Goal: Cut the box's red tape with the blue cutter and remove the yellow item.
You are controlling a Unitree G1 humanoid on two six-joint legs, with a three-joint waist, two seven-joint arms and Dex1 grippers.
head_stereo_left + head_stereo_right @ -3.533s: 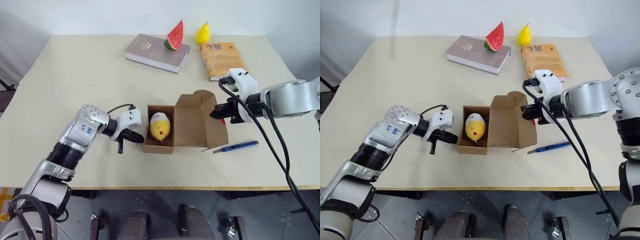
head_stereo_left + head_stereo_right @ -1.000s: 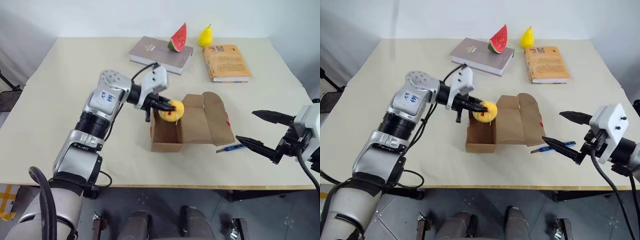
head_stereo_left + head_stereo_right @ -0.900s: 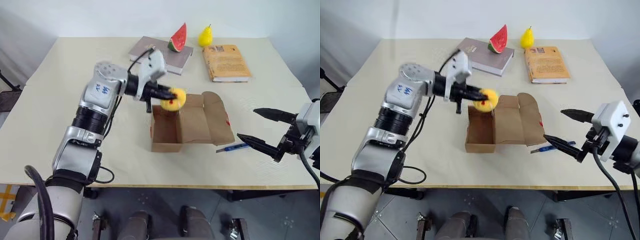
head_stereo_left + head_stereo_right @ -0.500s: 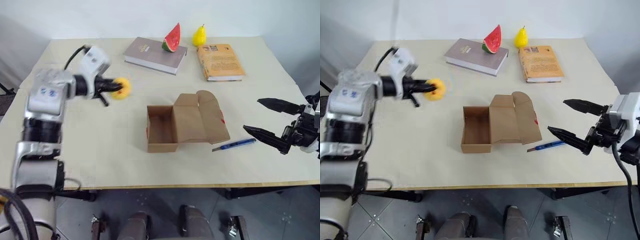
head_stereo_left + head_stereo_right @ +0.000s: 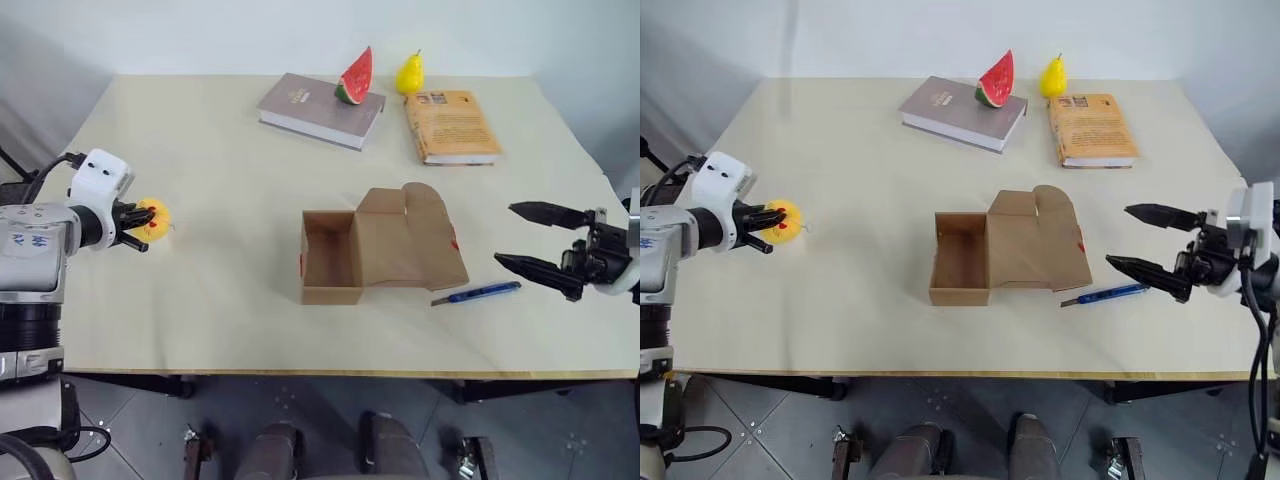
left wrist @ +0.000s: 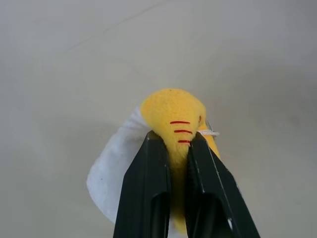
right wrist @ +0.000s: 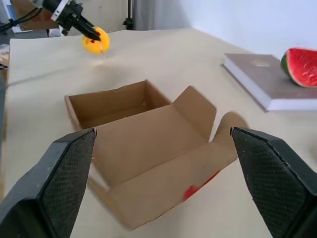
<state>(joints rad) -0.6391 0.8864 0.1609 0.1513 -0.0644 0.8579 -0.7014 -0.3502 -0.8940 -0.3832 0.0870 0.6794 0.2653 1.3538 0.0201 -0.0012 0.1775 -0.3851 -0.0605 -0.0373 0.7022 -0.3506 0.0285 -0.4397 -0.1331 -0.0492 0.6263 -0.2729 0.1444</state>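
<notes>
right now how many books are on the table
2. A grey hardcover book lies at the far edge with a red watermelon slice on it; an orange paperback book lies just to its right, beside a yellow pear.

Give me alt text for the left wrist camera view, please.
The left pincer is shut on the yellow item, a fuzzy ball with red stitch marks and a white part, held over the pale table.
</notes>
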